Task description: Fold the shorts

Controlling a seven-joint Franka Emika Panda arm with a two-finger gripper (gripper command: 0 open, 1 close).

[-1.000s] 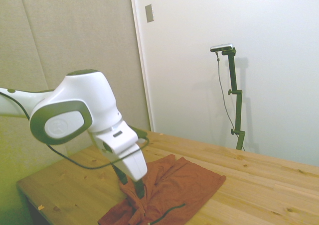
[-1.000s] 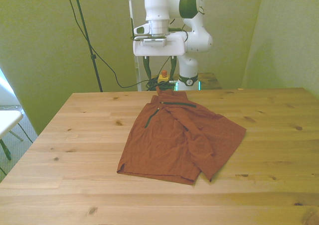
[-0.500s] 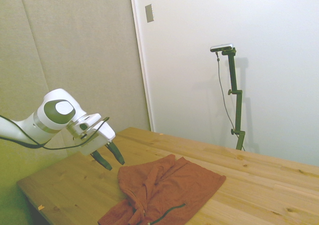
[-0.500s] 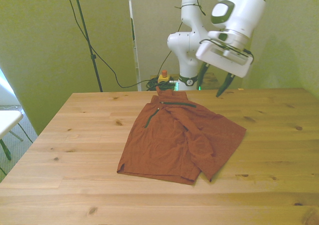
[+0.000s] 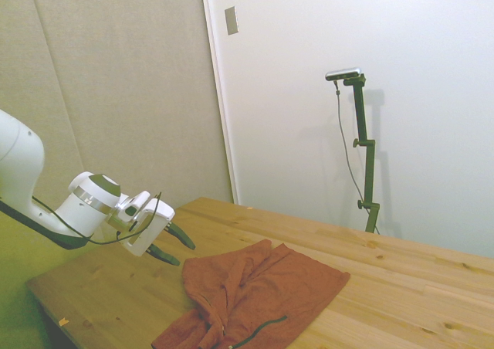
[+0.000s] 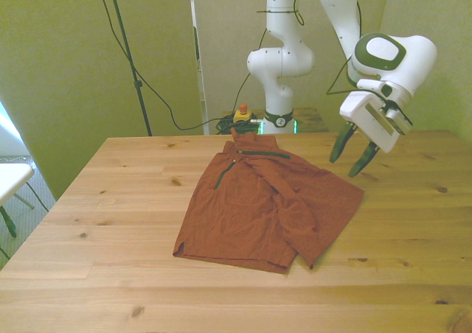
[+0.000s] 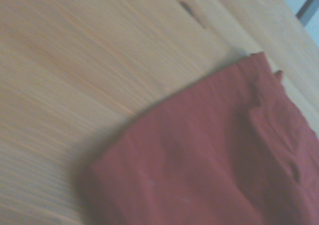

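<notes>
Pine-plank table [image 5: 401, 287] under pale wall panels, side view. Rust-brown shorts [image 5: 255, 299] bunched and wrinkled near table's near end, dark zipper line curving along lower edge. Gripper [image 5: 174, 249] hovering just beside cloth, above bare wood, fingers spread apart, holding nothing. Front view: same tabletop [image 6: 110, 222], yellow-green walls, black cable hanging down at back. Shorts [image 6: 269, 204] spread mid-table, one leg folded over toward front view's right, two dark zip lines near far edge. Gripper [image 6: 352, 156] at front view's right, tilted, above cloth's right corner, not touching, empty. Wrist view, blurred: wood grain [image 7: 75, 60] and a shorts [image 7: 209, 160] corner.
</notes>
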